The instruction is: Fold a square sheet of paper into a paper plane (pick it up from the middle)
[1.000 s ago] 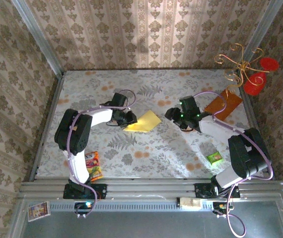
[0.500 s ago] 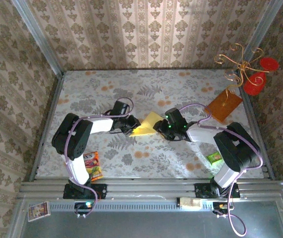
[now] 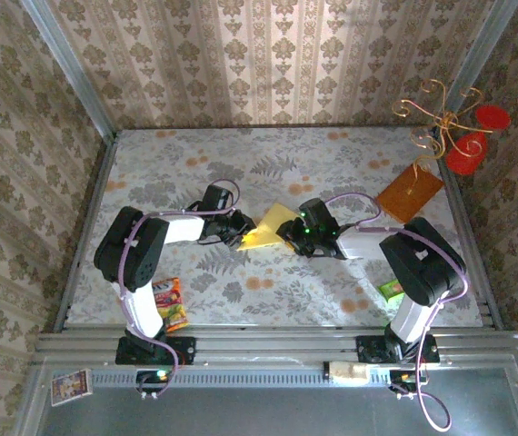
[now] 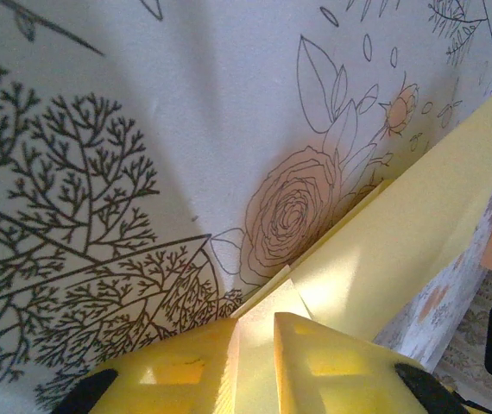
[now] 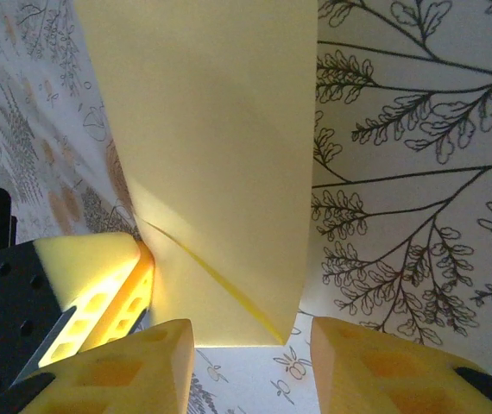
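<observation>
Right gripper (image 3: 291,238) moved in from close by on the right to yellow paper sheet (image 3: 268,227) at table (image 3: 241,291) centre, jaws apart straddling its right edge, left gripper (image 3: 238,227) clenched on its left corner, sheet partly folded

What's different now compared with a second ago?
The right gripper swung left to the pale-yellow paper sheet, its jaws narrowing around its edge. The left gripper kept its pinch on the opposite side. The orange-brown square board and small green packet stayed put.
</observation>
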